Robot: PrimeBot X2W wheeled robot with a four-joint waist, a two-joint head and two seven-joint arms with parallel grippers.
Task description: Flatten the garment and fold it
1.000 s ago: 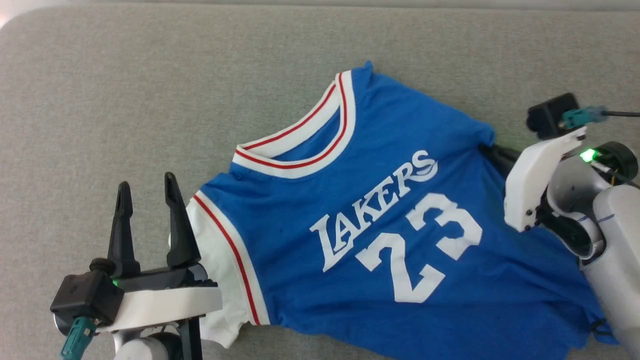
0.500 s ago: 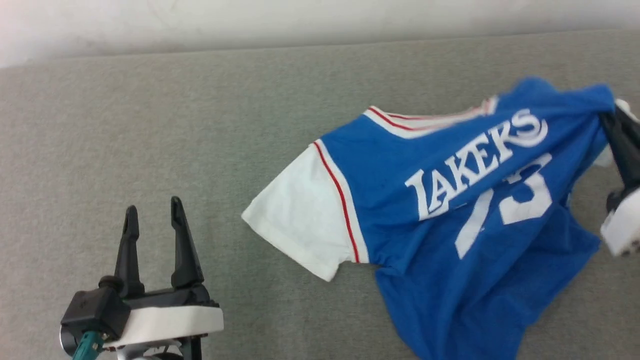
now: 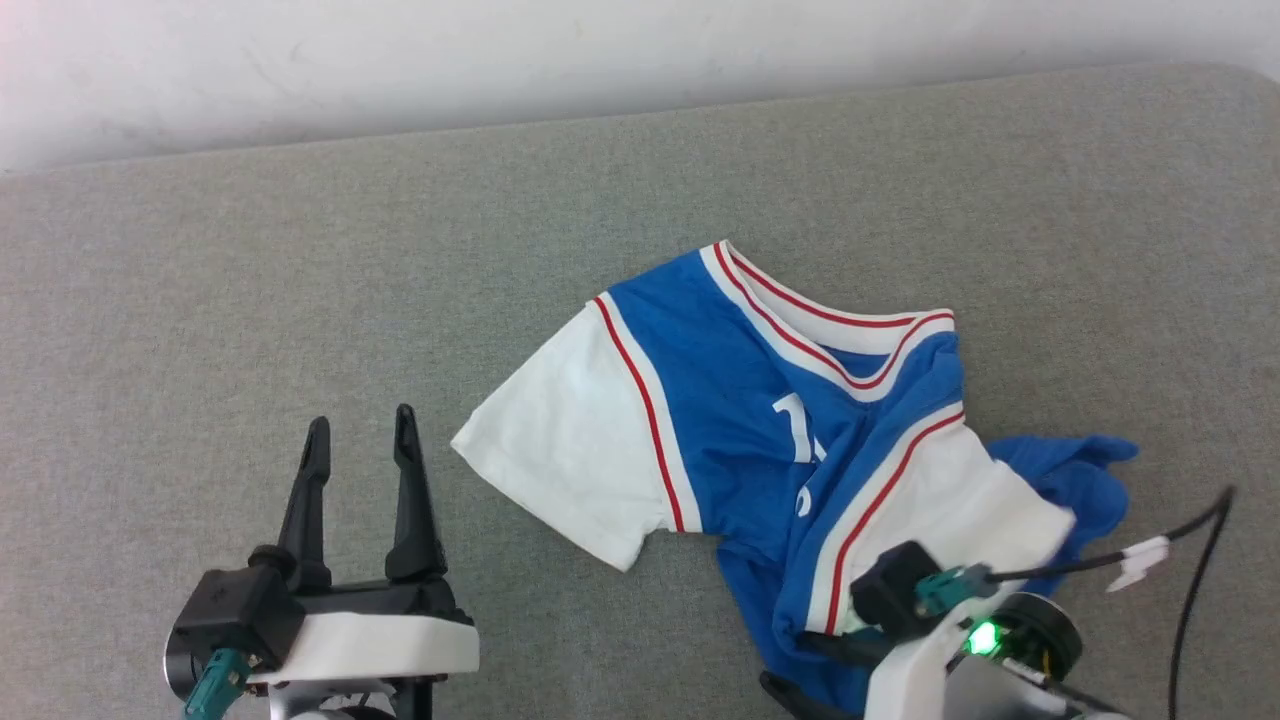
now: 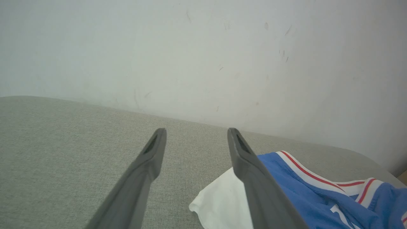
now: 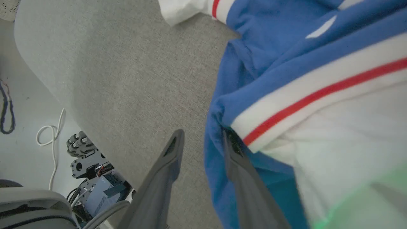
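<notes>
The garment [image 3: 740, 400] I had lifted now lies crumpled. Left end effector [image 3: 361, 420] spread near its sleeve; right end effector [image 5: 203, 133] spread astride its edge.

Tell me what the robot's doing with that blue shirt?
The robot is working on flattening and folding the blue jersey, which lies bunched up on the grey surface. One white sleeve is spread out; the other flops over the front. The right gripper is at the jersey's near edge, fingers apart, with blue cloth in the gap. The left gripper sits open beside it, not touching.
</notes>
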